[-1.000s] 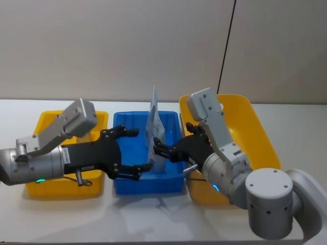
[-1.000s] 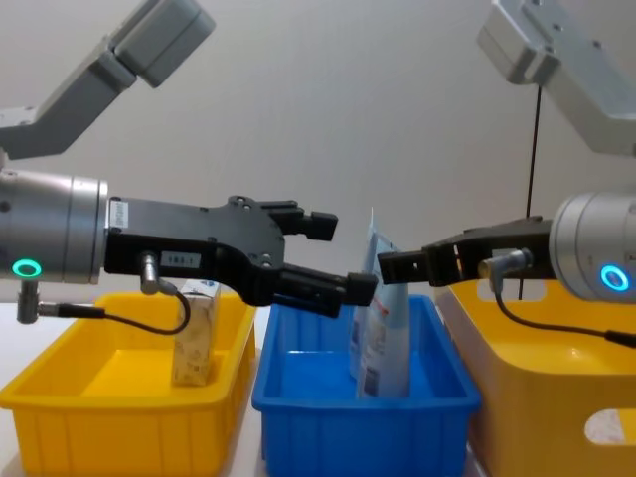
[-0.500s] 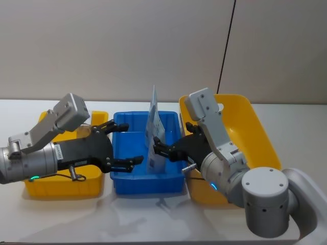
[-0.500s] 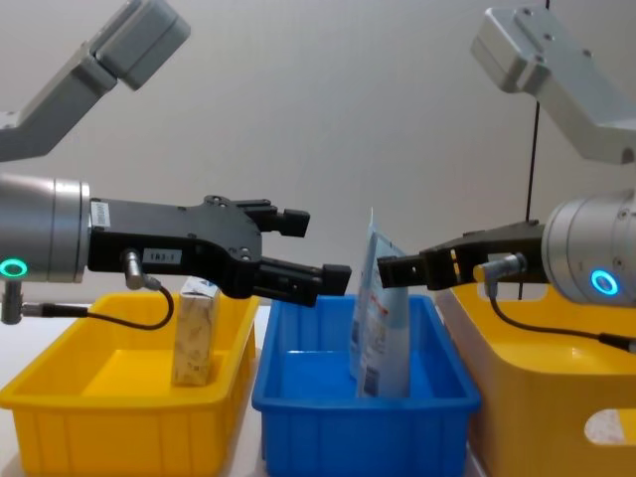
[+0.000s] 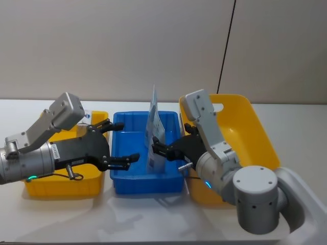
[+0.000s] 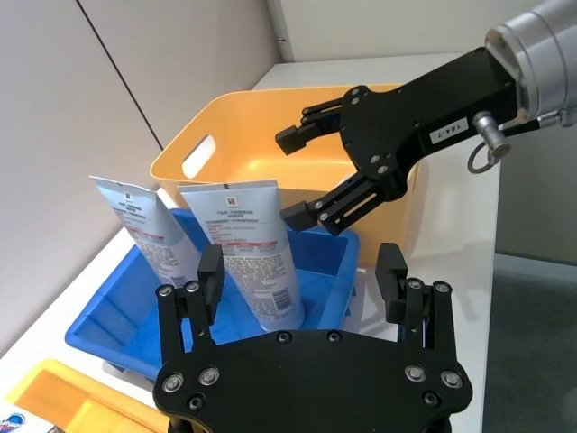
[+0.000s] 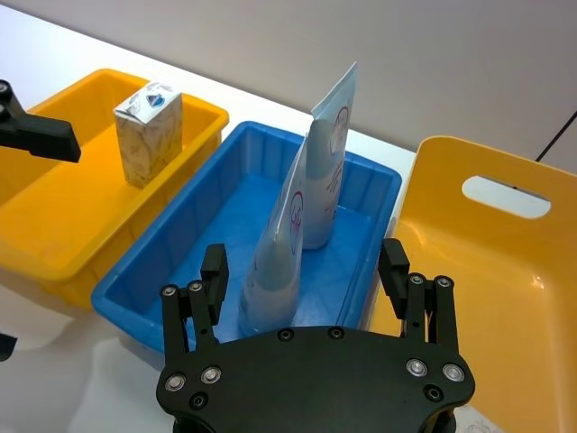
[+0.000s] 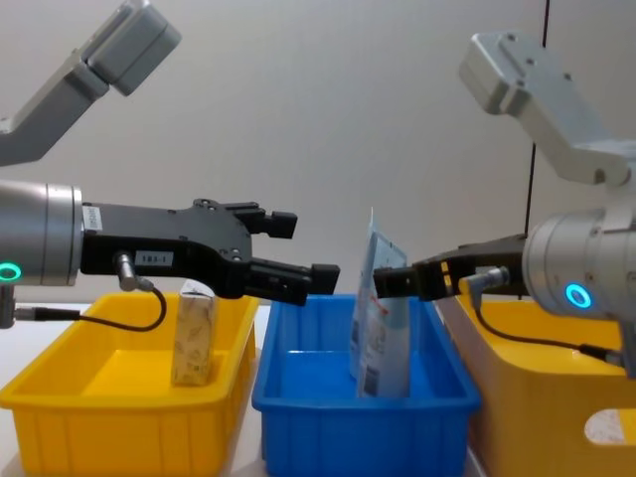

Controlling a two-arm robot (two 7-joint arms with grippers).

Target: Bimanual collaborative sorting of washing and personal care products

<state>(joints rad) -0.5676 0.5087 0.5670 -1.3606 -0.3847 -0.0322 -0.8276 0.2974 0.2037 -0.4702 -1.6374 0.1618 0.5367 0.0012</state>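
Two pale-blue pouches with red-and-white labels (image 7: 270, 244) (image 7: 325, 176) stand upright in the blue bin (image 7: 180, 239), also seen from the side (image 8: 383, 328) and from above (image 5: 153, 120). A small boxy pack (image 8: 194, 333) (image 7: 149, 131) stands in the left yellow bin (image 8: 119, 437). My left gripper (image 5: 121, 141) (image 8: 306, 253) hovers open over the blue bin's left edge, holding nothing. From the right, my right gripper (image 5: 171, 139) (image 8: 393, 283) is open close beside the pouches, gripping neither. In the left wrist view both pouches (image 6: 243, 244) stand to the left of the right gripper.
A large yellow bin (image 5: 255, 138) (image 7: 487, 262) with a handle slot sits right of the blue bin with a white item partly visible inside. All three bins stand side by side on a white table (image 5: 153, 214) against a plain wall.
My left gripper has drawn back leftward, away from the pouches, and stays open. The right gripper has barely shifted. The pouches and the pack have not moved.
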